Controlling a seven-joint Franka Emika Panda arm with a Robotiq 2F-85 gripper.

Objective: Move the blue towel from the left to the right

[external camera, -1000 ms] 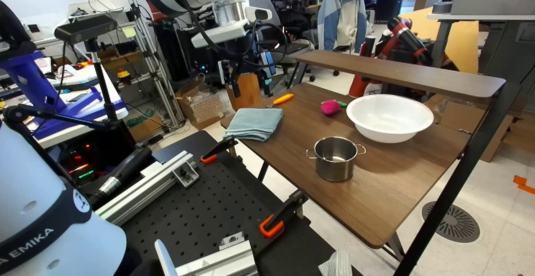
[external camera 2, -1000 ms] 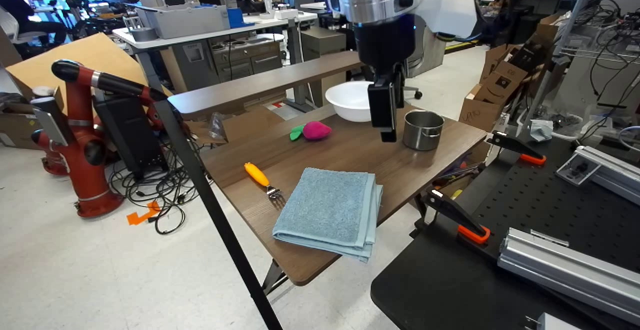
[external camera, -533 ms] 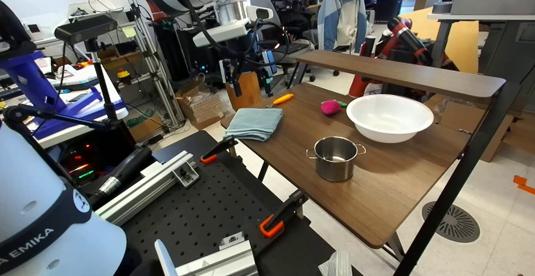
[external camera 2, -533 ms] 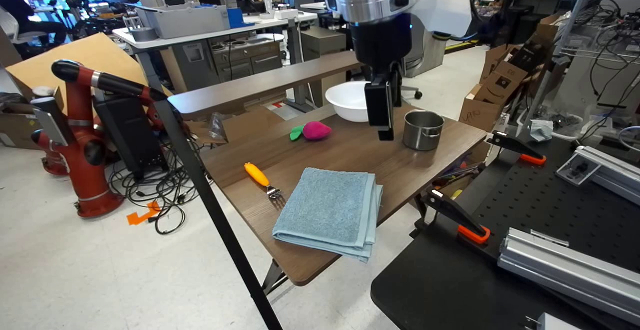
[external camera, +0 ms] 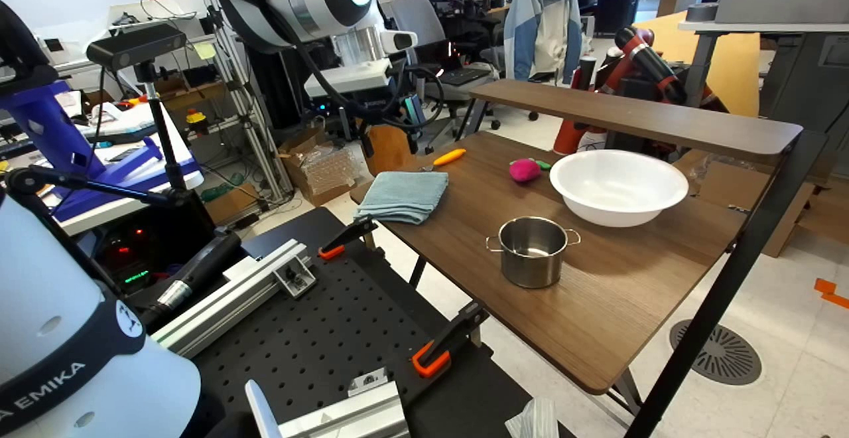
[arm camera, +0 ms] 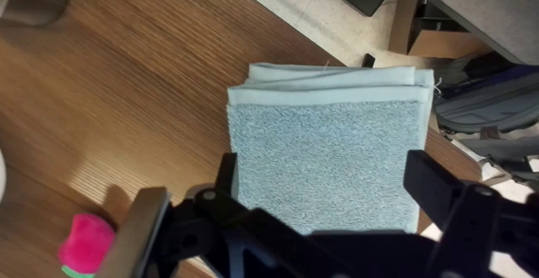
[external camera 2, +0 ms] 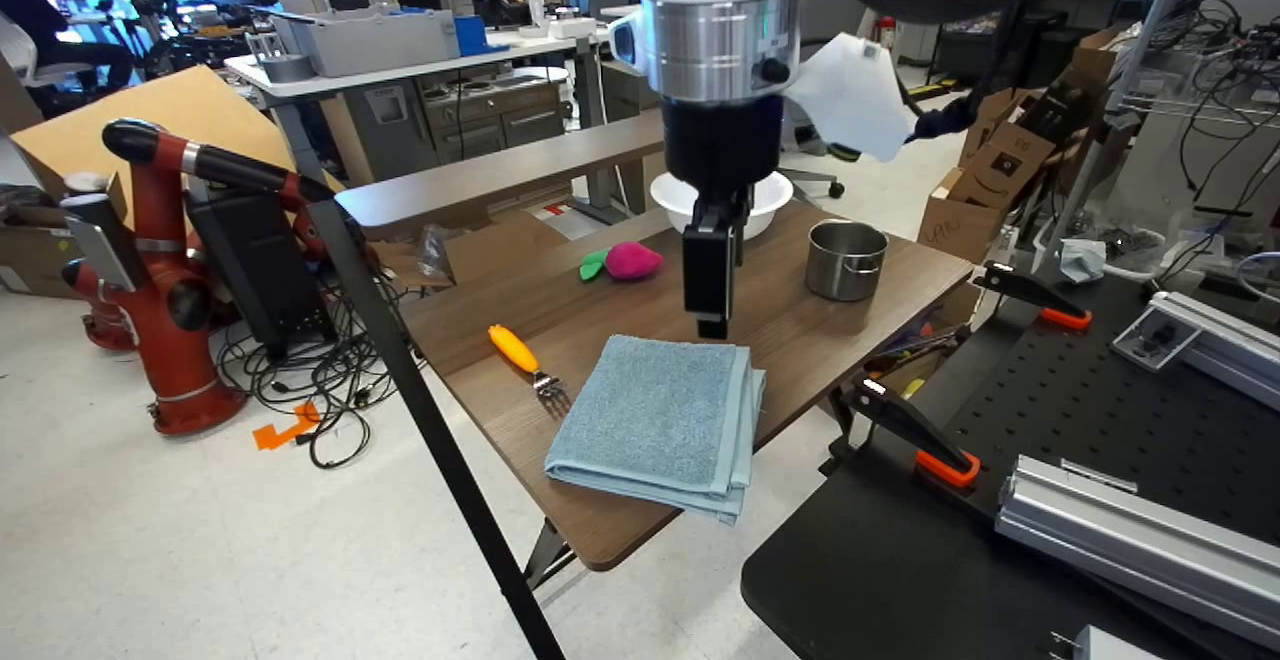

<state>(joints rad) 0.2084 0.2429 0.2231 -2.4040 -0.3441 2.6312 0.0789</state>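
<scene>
The white-and-silver jointed arm (external camera 2: 722, 40) points its black 2-fingered gripper (arm camera: 323, 164) down, spread wide and empty, clear of the folded pale-blue cloth towel (external camera 2: 648, 420) on the brown wooden table (external camera 2: 620, 312). In the wrist view it hides the towel's 6 o'clock edge from me.
</scene>
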